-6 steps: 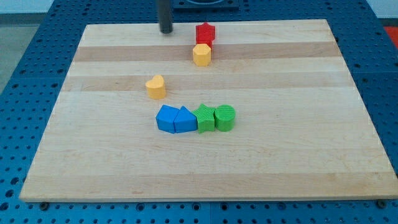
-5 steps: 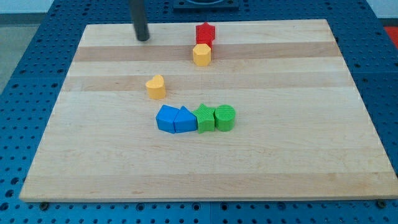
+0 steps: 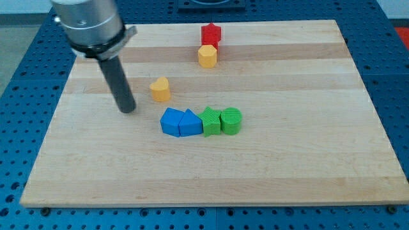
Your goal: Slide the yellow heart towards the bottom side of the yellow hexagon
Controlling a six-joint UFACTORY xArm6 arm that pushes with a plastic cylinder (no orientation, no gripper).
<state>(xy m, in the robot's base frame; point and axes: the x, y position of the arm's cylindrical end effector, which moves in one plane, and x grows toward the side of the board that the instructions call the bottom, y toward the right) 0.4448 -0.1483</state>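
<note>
on the wooden desk [image 3: 287,166], the yellow heart [image 3: 160,89] sat left of and nearer than the yellow hexagon [image 3: 207,55], well apart from it. my tip [image 3: 127,108] rested just left of the heart; no jaws existed. the heart looked light, rigid, likely to slide easily; push its left side. no writing visible.

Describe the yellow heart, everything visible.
The yellow heart is a small, solid orange-yellow block with a matte, plastic-looking surface, its flat top showing a heart outline. It lies flat on the wooden board, left of centre, touching no other block. The yellow hexagon sits up and to the view's right of it; the blue blocks lie below it. My tip stands to the view's left and slightly lower, a clear gap away, not touching it.
</note>
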